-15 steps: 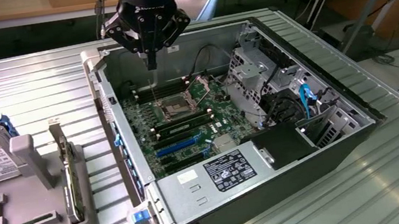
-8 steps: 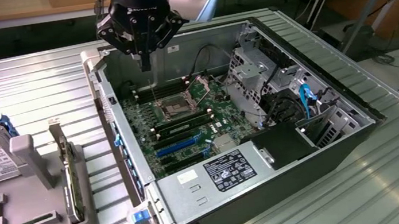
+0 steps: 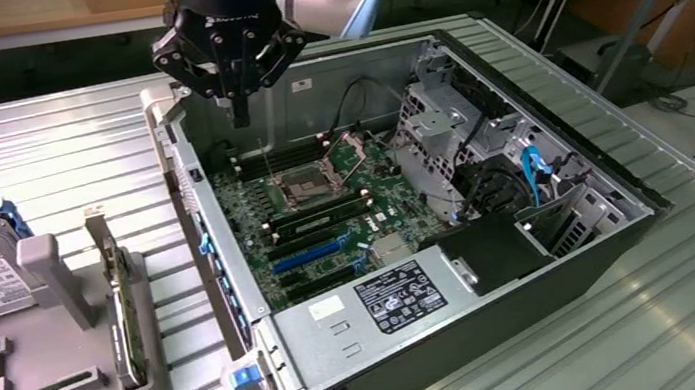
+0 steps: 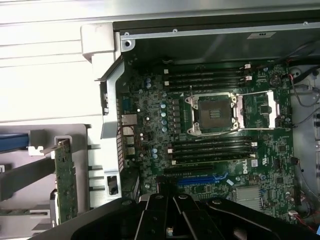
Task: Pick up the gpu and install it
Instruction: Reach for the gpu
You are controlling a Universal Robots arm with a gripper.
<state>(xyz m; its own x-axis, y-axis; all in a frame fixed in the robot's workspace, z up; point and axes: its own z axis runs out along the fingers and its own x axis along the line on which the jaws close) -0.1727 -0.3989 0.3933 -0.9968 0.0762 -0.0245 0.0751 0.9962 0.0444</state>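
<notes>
Gripper (image 4: pixel 172 215) pressed together, pinching nothing, hanging over case (image 3: pixel 319 78), at eleven o'clock of board (image 3: pixel 369 202) in exterior view. Upright in rack (image 3: pixel 57 284): gpu (image 3: pixel 120 306), at nine o'clock of case, well apart from gripper. Blue slots (image 3: pixel 308 256) bare. Not picked, not installed: seemingly whole task left.

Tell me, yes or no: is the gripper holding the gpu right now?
No: the gripper hangs shut and empty over the open computer case, while the gpu stands in the grey holder beside it.
</notes>
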